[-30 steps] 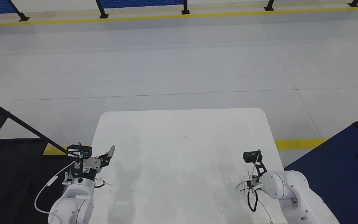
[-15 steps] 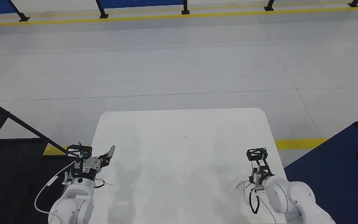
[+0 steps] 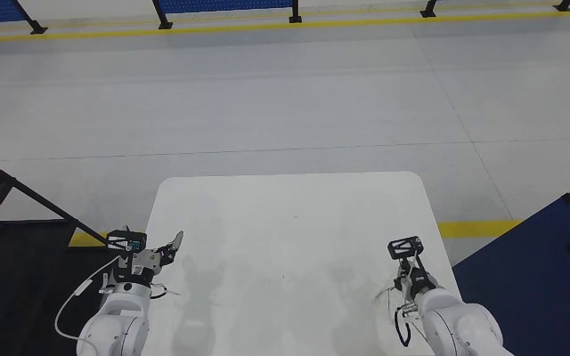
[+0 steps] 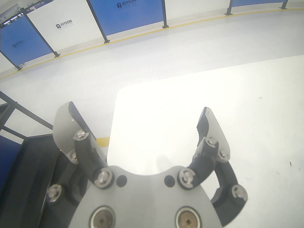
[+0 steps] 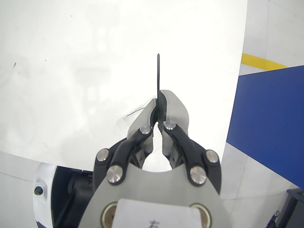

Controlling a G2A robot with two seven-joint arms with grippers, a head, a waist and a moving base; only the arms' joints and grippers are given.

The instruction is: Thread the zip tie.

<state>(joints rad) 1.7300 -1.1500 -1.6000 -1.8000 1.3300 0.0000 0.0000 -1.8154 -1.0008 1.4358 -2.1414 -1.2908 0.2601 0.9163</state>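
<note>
Your zip tie (image 5: 158, 72) is a thin black strip seen edge-on, with its pointed tip poking out past the fingertips of the right gripper (image 5: 159, 96). That gripper is pressed together on the strip, above the white table (image 5: 71, 48) and near its right edge. The left gripper (image 4: 139, 109) is spread wide over the table's left edge, well apart from the tie. Around the table you have pale floor (image 3: 285, 98), a yellow line (image 3: 267, 25), and blue and white panels (image 4: 123, 12) on black posts.
</note>
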